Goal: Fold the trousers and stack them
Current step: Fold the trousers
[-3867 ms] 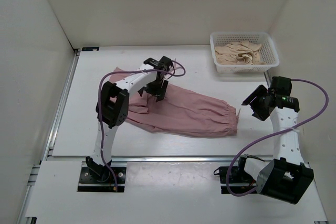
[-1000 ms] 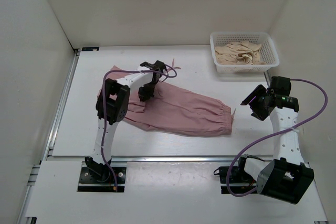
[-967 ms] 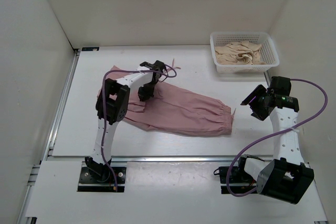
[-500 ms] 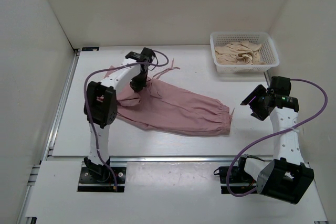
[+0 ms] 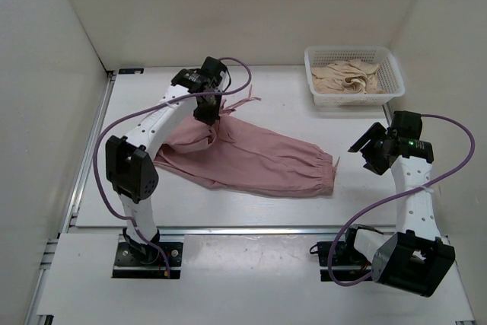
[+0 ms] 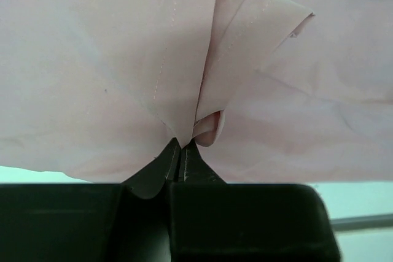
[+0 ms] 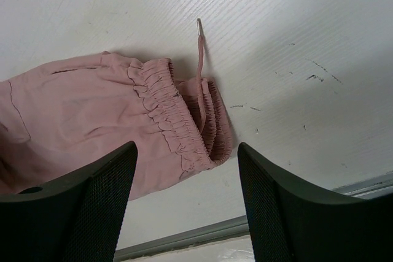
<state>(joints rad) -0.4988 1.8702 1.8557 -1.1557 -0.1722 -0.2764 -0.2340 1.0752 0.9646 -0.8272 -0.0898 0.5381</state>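
The dusty-pink trousers (image 5: pixel 266 161) lie lengthwise across the middle of the table, the gathered waist (image 7: pixel 184 128) at their right end. Their drawstring (image 7: pixel 200 59) trails onto the white table. My left gripper (image 5: pixel 208 114) is over the far left part of the trousers, shut on a pinched fold of pink cloth (image 6: pixel 206 128) that rises in a peak off the table. In the left wrist view the left gripper (image 6: pixel 182 145) has its jaws pressed together on that fold. My right gripper (image 5: pixel 364 148) hovers open just right of the waist, and the right gripper (image 7: pixel 187 151) holds nothing.
A white mesh basket (image 5: pixel 392 62) with a crumpled beige garment (image 5: pixel 346 75) stands at the back right. White walls close in the table on the left, back and right. A metal rail (image 5: pixel 251 227) runs along the near edge.
My left gripper has shut on the cloth and moved back and up, drawing the left part of the trousers into a raised peak. Its elbow swung left. The right arm has stayed put.
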